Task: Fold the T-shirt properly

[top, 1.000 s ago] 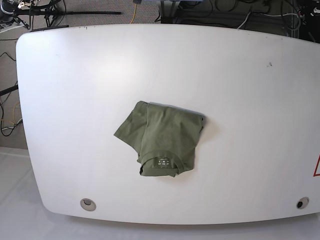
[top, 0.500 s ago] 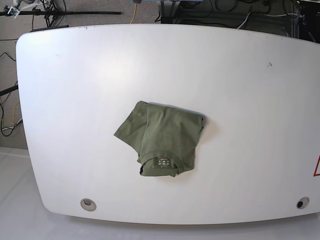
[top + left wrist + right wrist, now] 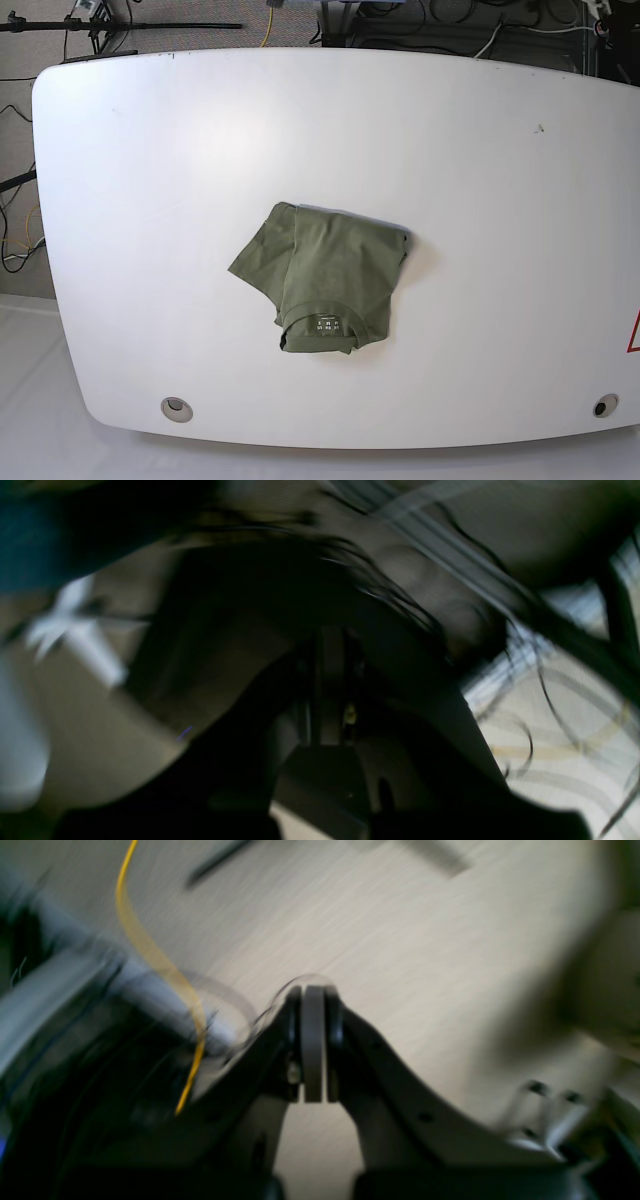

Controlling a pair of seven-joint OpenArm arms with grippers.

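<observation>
t-shirt (image 3: 322,284) lies folded on the white surface (image 3: 480,200), same place as before. right claw (image 3: 313,1040) is clenched empty; left claw (image 3: 330,690) also clenched, blurred.

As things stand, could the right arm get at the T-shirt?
Probably yes, though not at once. The T-shirt lies alone mid-table with nothing over or beside it. The right gripper is off the table, over the floor, fingers shut.

My table (image 3: 480,200): white top, rounded corners, a round grommet hole (image 3: 176,408) near each front corner. On it, one item only: the T-shirt (image 3: 325,278), olive-green, folded into a compact bundle, collar toward the front edge, lying about mid-table.
</observation>
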